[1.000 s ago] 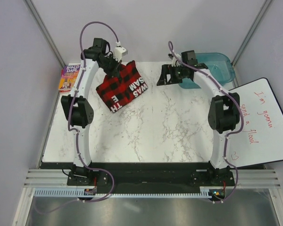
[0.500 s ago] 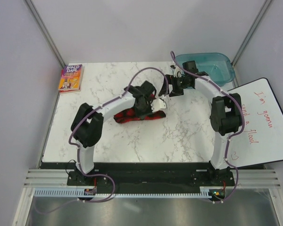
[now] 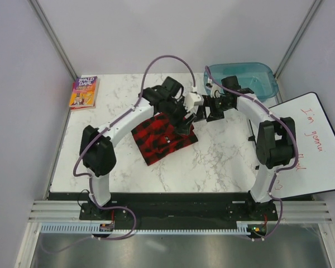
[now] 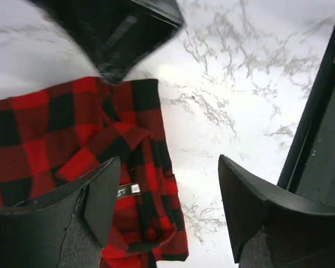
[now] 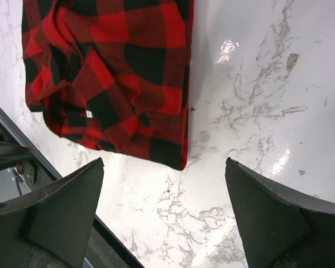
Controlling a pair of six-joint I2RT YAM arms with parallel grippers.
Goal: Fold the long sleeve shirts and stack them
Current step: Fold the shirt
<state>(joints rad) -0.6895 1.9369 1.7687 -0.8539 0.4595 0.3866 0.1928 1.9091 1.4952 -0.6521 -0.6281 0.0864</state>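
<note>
A folded red-and-black buffalo-check shirt is lying mid-table on the white marble table, plaid side up, with a bit of its white lettering still showing. From overhead the left gripper is hanging over the bundle's far right corner, but the wrist housing is masking the fingertips, so contact there is hard to judge. The left wrist camera is filling that gap: both dark fingers are standing wide apart with nothing between them, while the shirt's rumpled edge and a small bit of its white lettering are lying on the marble below. A blurred black shape is cutting across the top of that view, possibly part of the other arm. The right gripper is hovering just beside the left one, over bare marble. Its own camera is showing its jaws spread fully and holding nothing, with the bundle's layered corner lying apart from them. Only the overhead view is taking in the teal plastic tub at the far right corner, partly hidden by the right arm, the Roald Dahl paperback at the far left, and the whiteboard, cropped by the frame edge.
</note>
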